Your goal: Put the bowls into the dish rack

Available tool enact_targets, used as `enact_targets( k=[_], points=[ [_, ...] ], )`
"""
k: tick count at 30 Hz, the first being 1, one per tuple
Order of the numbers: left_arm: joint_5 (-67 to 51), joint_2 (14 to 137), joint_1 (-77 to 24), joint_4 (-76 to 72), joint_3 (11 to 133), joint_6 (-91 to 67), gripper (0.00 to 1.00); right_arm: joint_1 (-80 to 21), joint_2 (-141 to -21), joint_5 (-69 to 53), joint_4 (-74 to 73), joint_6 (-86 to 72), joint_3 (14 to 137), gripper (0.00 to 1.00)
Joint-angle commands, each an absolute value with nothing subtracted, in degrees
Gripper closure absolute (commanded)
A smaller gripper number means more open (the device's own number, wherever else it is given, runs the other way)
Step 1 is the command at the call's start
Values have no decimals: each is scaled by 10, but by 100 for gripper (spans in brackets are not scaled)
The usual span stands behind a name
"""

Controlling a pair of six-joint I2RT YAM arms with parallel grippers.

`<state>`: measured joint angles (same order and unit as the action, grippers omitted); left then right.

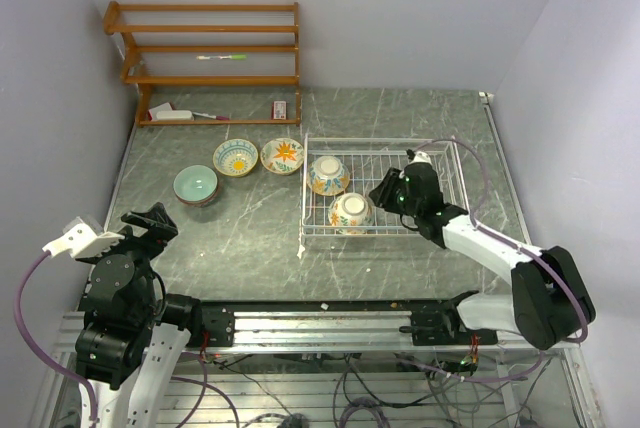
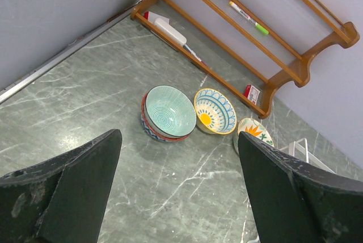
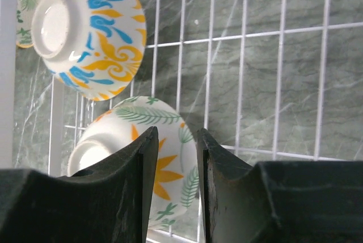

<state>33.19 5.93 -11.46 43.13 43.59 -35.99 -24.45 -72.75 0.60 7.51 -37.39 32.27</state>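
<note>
The white wire dish rack (image 1: 383, 138) holds two upturned bowls: a blue-and-yellow one (image 1: 328, 174) and a white one with orange flowers and green leaves (image 1: 350, 211). My right gripper (image 1: 383, 194) is at the leaf bowl's right side. In the right wrist view its jaws (image 3: 174, 129) stand a narrow gap apart with nothing between them. Four more bowls sit left of the rack: a teal one (image 1: 195, 185) stacked on a reddish one, a blue-yellow one (image 1: 235, 157), an orange-flower one (image 1: 282, 155). My left gripper (image 1: 160, 218) is open and empty, near them.
A brown wooden shelf unit (image 1: 210, 58) stands at the back left with a marker and small items on it. The left wrist view shows the teal bowl (image 2: 170, 111), the blue-yellow bowl (image 2: 215, 110) and the shelf (image 2: 238, 33). Walls close both sides.
</note>
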Motion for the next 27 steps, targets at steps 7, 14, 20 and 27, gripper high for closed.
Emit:
enact_targets(
  k=[7, 14, 20, 27],
  points=[
    [336, 53, -116, 421, 449, -358, 5, -331, -774, 53, 20, -336, 380, 66],
    [335, 53, -116, 421, 449, -357, 5, -347, -788, 43, 54, -352, 383, 66],
    [335, 52, -116, 421, 449, -357, 5, -365, -810, 23, 82, -358, 390, 66],
    [334, 52, -116, 420, 449, -357, 5, -388, -818, 52, 71, -355, 407, 66]
  ],
)
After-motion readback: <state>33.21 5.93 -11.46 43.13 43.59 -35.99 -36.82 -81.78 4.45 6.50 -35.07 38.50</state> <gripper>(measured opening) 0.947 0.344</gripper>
